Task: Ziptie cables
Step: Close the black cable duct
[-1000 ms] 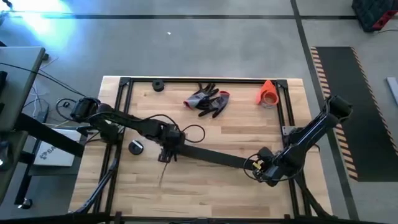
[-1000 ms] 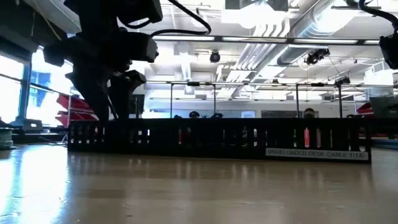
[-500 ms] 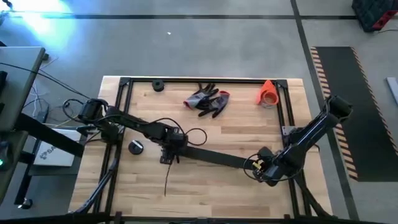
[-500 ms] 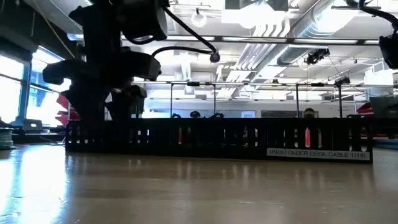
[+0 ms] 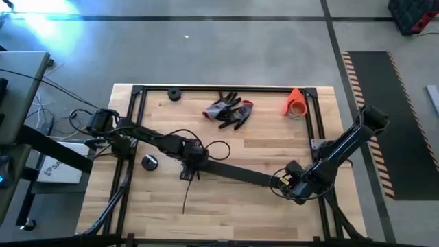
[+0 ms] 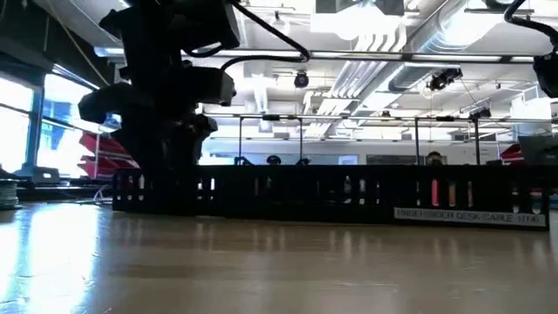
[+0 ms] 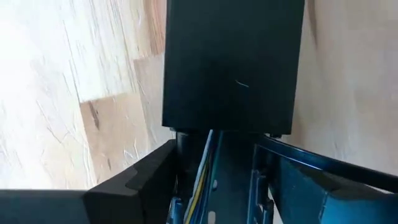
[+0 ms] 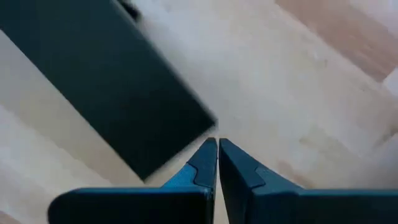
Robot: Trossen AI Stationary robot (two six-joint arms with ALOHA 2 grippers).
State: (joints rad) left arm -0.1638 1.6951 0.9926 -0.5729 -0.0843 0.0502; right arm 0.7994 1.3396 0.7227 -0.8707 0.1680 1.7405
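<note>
Gripping one end of the black slotted strip [image 5: 233, 173], your left tool [image 5: 187, 171]; right tool [image 8: 217, 155] pressed together, beside other end.

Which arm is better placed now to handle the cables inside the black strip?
Left, probably. The left gripper sits at the black strip's end, where cables show. The right gripper, shut, is at the far end.

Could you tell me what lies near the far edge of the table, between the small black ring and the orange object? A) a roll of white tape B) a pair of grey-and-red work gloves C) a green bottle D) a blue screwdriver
B: the high view shows the grey-and-red work gloves lying between the small black ring and the orange object.
</note>
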